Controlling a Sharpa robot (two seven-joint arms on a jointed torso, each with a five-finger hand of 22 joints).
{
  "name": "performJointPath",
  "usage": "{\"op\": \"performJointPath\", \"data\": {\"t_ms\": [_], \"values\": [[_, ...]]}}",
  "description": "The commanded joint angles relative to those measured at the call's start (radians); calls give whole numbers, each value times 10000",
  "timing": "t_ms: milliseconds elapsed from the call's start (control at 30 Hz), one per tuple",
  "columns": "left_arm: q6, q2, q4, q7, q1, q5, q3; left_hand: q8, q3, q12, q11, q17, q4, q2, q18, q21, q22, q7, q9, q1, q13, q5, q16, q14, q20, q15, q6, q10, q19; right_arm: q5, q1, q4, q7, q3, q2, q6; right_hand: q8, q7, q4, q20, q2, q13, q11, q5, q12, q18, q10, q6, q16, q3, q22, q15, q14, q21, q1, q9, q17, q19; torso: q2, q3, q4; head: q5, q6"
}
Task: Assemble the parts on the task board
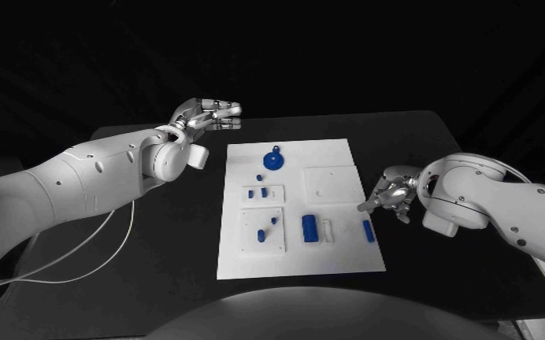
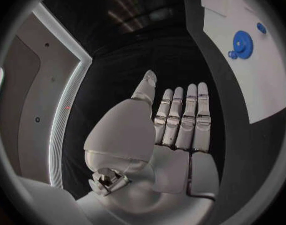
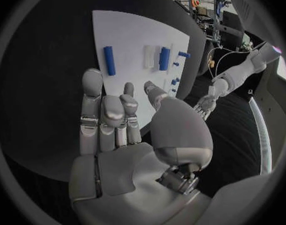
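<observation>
Head view: task board (image 1: 341, 155) sat mid-table, parts loose on it — round blue disc (image 1: 272, 159) at the far end, blue block (image 1: 308, 227) and slim blue bar (image 1: 368, 230) at the near end, small pegs (image 1: 257, 193) between. Left hand (image 1: 208, 114) hovered off the board's far-left corner, holding nothing. Right hand (image 1: 390, 193) hung at the board's right edge, just beside the bar, fingers part-curled. Left wrist view: fingers (image 2: 182, 117) straight and together, empty; disc (image 2: 242, 43) well apart. Right wrist view: fingers (image 3: 93, 102) loosely spread, empty; bar (image 3: 109, 60) ahead of them, not touched. Probably the approach before a first pick; next the right hand needs to come down and pinch the bar.
</observation>
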Motion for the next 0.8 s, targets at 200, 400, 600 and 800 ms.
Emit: {"op": "performJointPath", "data": {"t_ms": [200, 400, 600, 800], "values": [[-183, -11, 46, 427, 4, 225, 7, -6, -40, -7, 32, -2, -74, 106, -148, 18, -8, 27, -2, -6, 3, -4, -4, 6, -30, 24, 73, 18, 37, -1267, -34, -48, -180, 27, -261, 742, 34, 8, -289, 80, -61, -199, 7, -151, -127, 88, -100, 18, 56, 103, 69, 72, 2, 1, 206, -630, 39, 363, -14, -13, -3, -297, 1], [-94, -24, 56, 391, 3, 230, 7, -2, -80, -5, -7, -3, -89, 102, -159, 15, -9, 45, -1, -30, 4, -36, -6, 9, -34, 15, 2, 175, 29, -1600, -319, 95, -245, 16, -281, 523, 219, -272, -318, -32, -203, -320, -152, 452, -215, -16, -83, 226, 29, 183, 84, -48, 0, -5, 154, 1853, 47, 367, -6, -11, 23, -367, 1], [-52, -40, 62, 354, 3, 231, 6, -2, -90, -7, 6, -3, -89, 100, -163, 14, -9, 46, -2, -40, 4, -41, -6, -3, -33, 22, -17, 139, 23, -1887, -612, 155, -307, -4, -204, 296, 47, -300, 102, -52, -384, -361, -173, 335, -200, -19, -110, 181, 15, 250, 86, -60, 3, 13, -39, 3405, 45, 370, 4, -17, 29, -367, 1], [-87, -51, 63, 326, 3, 229, 5, -2, -99, -4, 26, -2, -99, 70, -158, 17, -8, 3, -3, -35, 5, -44, -5, -10, -26, 29, -225, 77, 17, -2032, -794, 229, -377, -64, -174, 306, 41, -319, 284, -63, -585, -373, -191, -497, -182, -34, -114, 204, 9, 965, 92, -75, -1, 22, -272, 3962, 46, 367, -4, -18, 21, -351, 1]]}}
